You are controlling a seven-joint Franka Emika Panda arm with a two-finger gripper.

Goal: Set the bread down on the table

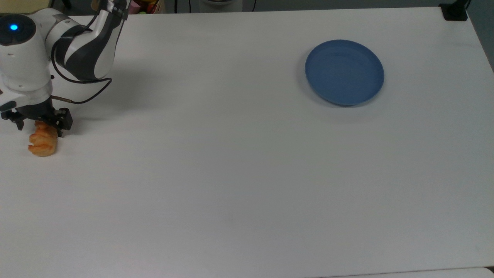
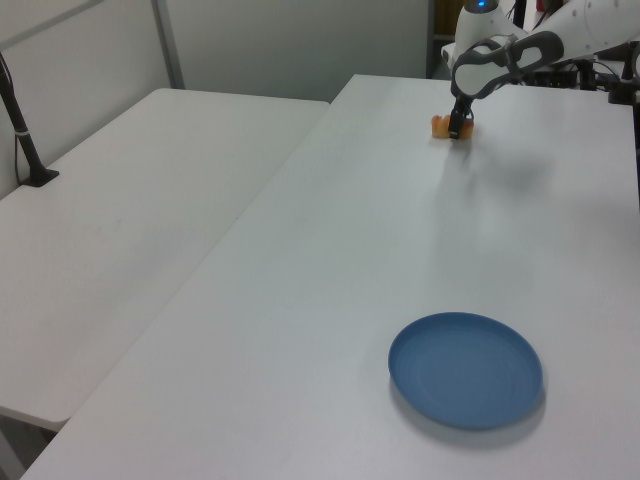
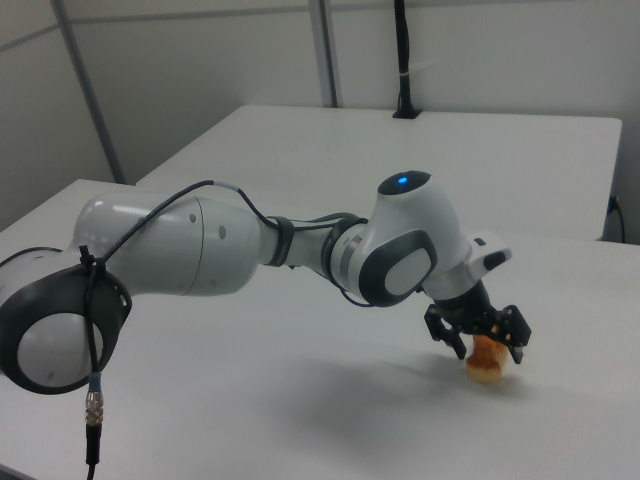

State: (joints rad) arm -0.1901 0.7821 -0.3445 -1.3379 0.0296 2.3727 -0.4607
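The bread (image 1: 42,143), a small golden-orange ridged roll, lies on the white table (image 1: 239,173) near the top view's left edge. My gripper (image 1: 39,129) hangs right over the roll's far end, open, with one dark finger on each side of it. In the right view the fingers (image 3: 446,340) stand spread around the bread (image 3: 487,366), which rests on the tabletop (image 3: 300,400). In the left view the bread (image 2: 439,125) sits at the far end of the table, beside the gripper (image 2: 457,129).
A round blue plate (image 1: 344,72) with nothing on it stands far off toward the top view's right. A black cable (image 1: 83,101) loops from the wrist above the table. A second white table (image 2: 110,230) adjoins at the left view's left.
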